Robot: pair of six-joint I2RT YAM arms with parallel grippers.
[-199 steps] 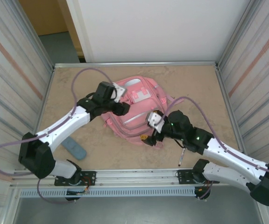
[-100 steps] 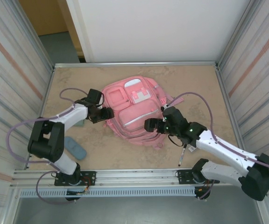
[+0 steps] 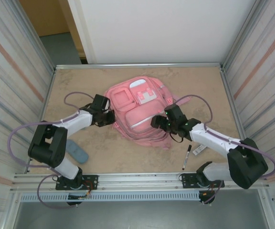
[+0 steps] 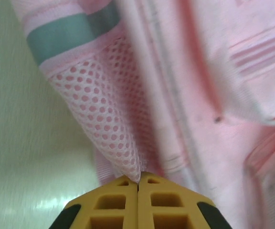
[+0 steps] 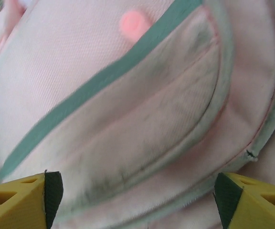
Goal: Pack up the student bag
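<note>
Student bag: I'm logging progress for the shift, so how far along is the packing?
Done: nothing looks packed. In hand: the left gripper is shut on the mesh side of the student bag, and the right gripper hangs open over a front pocket. Left: the pen, a small white item and a blue object lie on the table outside it.

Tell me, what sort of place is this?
Most likely a robotics lab's test cell, not a classroom: a table fenced by metal-framed panel walls, a left arm and a right arm bolted to a rail at its near edge, and a pink student bag laid between them.
</note>
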